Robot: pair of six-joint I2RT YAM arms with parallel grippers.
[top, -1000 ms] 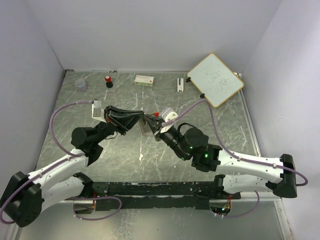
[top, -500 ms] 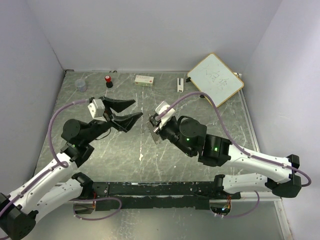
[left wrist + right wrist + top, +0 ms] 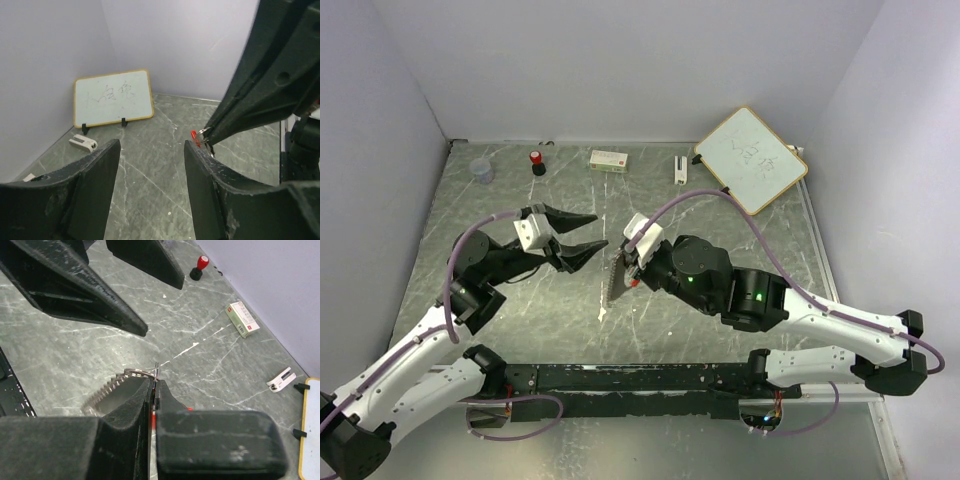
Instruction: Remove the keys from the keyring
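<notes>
My right gripper (image 3: 628, 262) is shut on the keyring (image 3: 135, 372), which sticks out at its fingertips (image 3: 156, 382). The keys (image 3: 611, 283), thin silver-grey with jagged edges, hang from the ring just left of the jaws and also show in the right wrist view (image 3: 102, 392). A small red tag (image 3: 194, 137) hangs by the ring. My left gripper (image 3: 598, 231) is open and empty, its tips a little left of the keys and apart from them. In the left wrist view (image 3: 150, 155) only bare table lies between its fingers (image 3: 100, 170).
Along the back wall stand a red-capped black bottle (image 3: 537, 162), a clear cup (image 3: 481, 171), a small white box (image 3: 609, 159) and a white clip (image 3: 680, 168). A framed whiteboard (image 3: 751, 158) leans at the back right. A black rail (image 3: 630, 378) runs along the near edge.
My left gripper opened, let go of the bunch and drew back left, then edged right again. My right gripper carried the ring and keys down toward the near side.
</notes>
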